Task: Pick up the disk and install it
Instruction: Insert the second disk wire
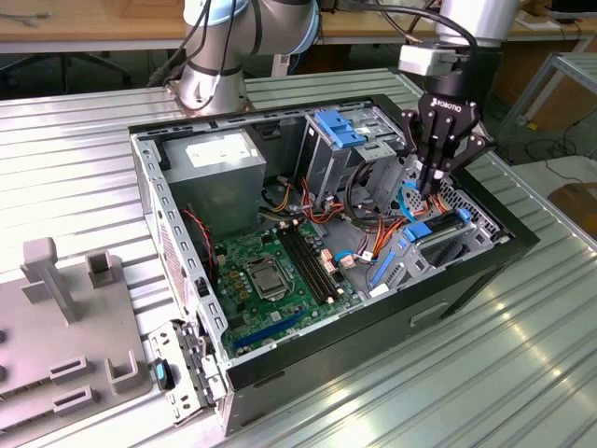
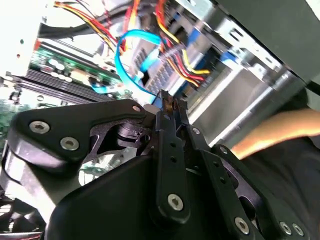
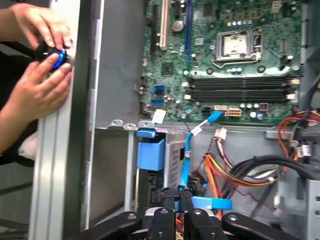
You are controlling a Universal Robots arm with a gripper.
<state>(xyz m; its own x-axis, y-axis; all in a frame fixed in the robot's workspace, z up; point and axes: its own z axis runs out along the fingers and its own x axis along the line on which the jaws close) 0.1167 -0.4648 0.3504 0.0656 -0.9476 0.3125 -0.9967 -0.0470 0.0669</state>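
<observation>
Item: open computer case (image 1: 466, 280) on ribbed metal counter (image 1: 485, 392), exterior view.

- Nearest, at 8 o'clock of the case: grey fixture plate (image 1: 56, 355) with upright posts.
- Case floor: green motherboard (image 1: 270, 271), bare CPU socket (image 1: 264, 275) and dark memory slots (image 1: 308, 261).
- At 3 o'clock of the case: the disk (image 1: 446, 245), dark face up, lying flat in the low bay with blue rails at its ends.
- Just above the disk: pincer (image 1: 431, 182), black, pointing down among orange and red wiring. In both wrist views its fingers (image 2: 167, 107) are drawn nearly together, with a slight gap. I cannot tell whether anything is nipped between them. A light blue ribbon cable (image 3: 210, 202) lies just beside the tips.
- At 12 o'clock: metal drive cage (image 1: 345, 140) with blue latch.
- At 11 o'clock: grey power supply (image 1: 219, 173).
- First wrist view: a person's hands (image 3: 40, 80) hold a black-and-blue knob (image 3: 52, 55) at the case's outer rim.
</observation>
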